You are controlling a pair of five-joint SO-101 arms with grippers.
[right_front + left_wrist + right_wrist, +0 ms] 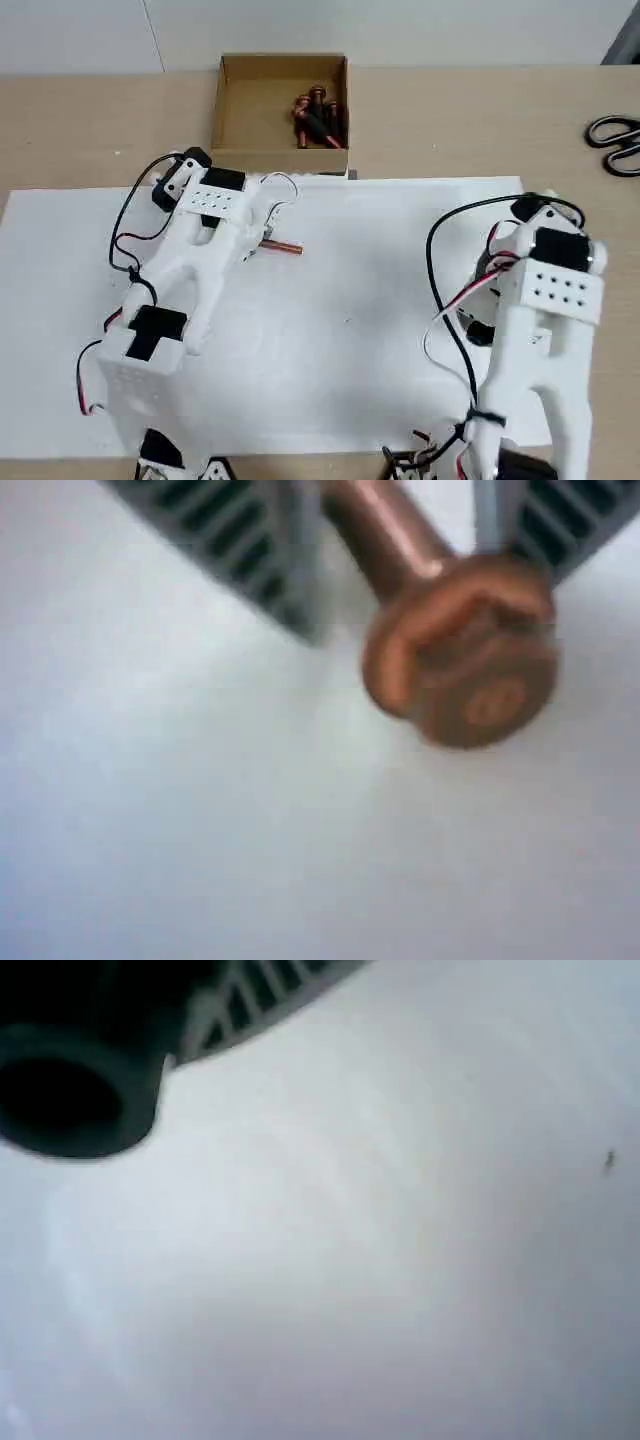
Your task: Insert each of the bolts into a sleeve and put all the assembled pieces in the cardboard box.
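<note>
Left hand holds one bolt, right hand one sleeve

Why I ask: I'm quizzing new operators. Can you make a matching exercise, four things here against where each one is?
Things:
1. copper bolt
2. black sleeve
3. assembled pieces
4. scissors

Places:
A. inside the cardboard box
B. on the bare table, off the white sheet
C. in the left end effector
D. in the right end effector

Pairs: 1-C, 2-D, 3-A, 4-B
</note>
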